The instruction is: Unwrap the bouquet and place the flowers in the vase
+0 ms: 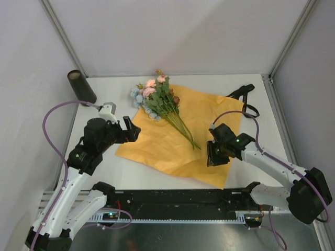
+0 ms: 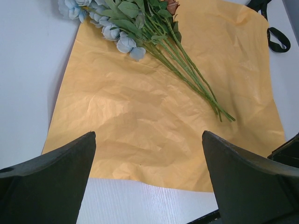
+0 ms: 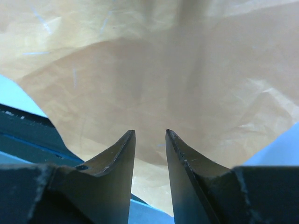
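The bouquet is undone. Its orange wrapping paper (image 1: 172, 141) lies spread flat on the white table. The flowers (image 1: 162, 102) lie loose on it, pink and pale blue blooms at the far left, green stems (image 2: 196, 79) pointing toward the near right. The vase (image 1: 81, 86), a dark cylinder, is at the far left corner, apart from both arms. My left gripper (image 1: 130, 128) hovers wide open over the paper's left edge (image 2: 148, 135), nothing between its fingers. My right gripper (image 1: 216, 154) hangs over the paper's near right part (image 3: 149, 132), jaws a narrow gap apart and empty.
A black ribbon (image 1: 246, 97) lies off the paper's far right corner, also seen in the left wrist view (image 2: 275, 39). Grey enclosure walls stand close on the left, back and right. A black rail (image 1: 172, 201) runs along the table's near edge.
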### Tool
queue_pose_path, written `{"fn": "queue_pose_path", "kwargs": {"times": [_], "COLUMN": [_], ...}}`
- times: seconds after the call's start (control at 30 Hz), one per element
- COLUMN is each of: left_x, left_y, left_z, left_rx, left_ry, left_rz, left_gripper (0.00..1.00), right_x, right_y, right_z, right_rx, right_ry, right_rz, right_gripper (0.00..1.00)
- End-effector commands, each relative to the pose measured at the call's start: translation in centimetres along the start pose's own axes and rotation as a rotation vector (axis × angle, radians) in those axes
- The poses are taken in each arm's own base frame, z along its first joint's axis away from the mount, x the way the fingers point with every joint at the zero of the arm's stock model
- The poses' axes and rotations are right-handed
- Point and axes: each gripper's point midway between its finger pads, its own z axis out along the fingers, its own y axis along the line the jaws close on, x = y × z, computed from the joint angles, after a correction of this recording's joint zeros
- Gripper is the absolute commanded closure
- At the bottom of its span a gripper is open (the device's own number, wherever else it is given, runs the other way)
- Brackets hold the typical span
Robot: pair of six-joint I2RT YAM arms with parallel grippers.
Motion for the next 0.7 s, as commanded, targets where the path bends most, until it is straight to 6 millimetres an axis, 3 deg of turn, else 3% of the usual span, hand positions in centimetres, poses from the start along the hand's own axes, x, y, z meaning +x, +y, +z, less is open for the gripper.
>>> {"fn": "queue_pose_path", "kwargs": {"times": [0.0,0.13,0.53,0.67], "left_x": [-0.5,-0.6,-0.6,-0.5], "left_y": [-0.2,-0.1,-0.1,-0.1], "left_z": [-0.1,-0.1,0.0,-0.1], "left_rx": [0.013,0.009,0.009,0.008], "left_ry": [-0.016,-0.018,-0.018,-0.018], "left_rz": [0.007,0.009,0.008,0.008], "left_gripper": [0.01,0.0,0.0,0.0], "right_x": [-0.2,0.4,1.1,0.6], "right_y": [-0.9,-0.7,-4.0,-3.4], "right_z": [1.0,2.0,3.5,3.5], "right_rx": [0.042,0.008,0.16,0.124], "right_ry": [-0.06,-0.084,-0.166,-0.184], "right_rz": [0.085,0.163,0.264,0.225], "right_gripper": [0.62,0.63,0.64,0.62]}}
